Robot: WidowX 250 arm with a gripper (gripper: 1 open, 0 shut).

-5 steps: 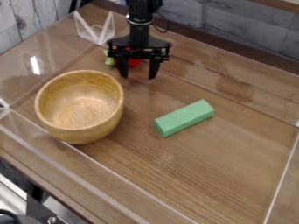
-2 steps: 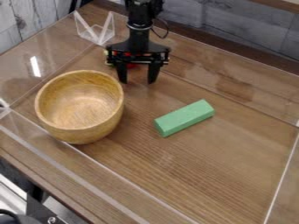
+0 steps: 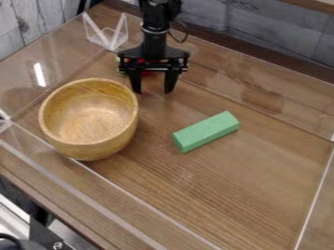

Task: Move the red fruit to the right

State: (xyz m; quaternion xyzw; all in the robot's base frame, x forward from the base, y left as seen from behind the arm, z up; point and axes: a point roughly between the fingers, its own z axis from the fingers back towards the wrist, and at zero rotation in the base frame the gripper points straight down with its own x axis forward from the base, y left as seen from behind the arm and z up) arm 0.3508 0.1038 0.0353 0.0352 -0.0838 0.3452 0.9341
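The red fruit point(image 3: 151, 69) lies on the wooden table at the back, to the right of and behind the wooden bowl point(image 3: 89, 117). Only a small red patch of it shows between the black fingers. My gripper point(image 3: 152, 86) hangs straight down in front of the fruit, with its fingers spread wide. The jaws stand apart and do not look closed on the fruit. The fruit's green leafy bit is partly hidden behind one finger.
A green rectangular block point(image 3: 208, 131) lies at an angle right of the bowl. Clear plastic walls point(image 3: 313, 210) fence the table on all sides. A clear plastic piece point(image 3: 102, 32) stands at the back left, near the arm.
The gripper has come down a little and shifted slightly left in front of the fruit. The fruit's green bit, seen before at the left, is now partly covered. The bowl and block have not moved.
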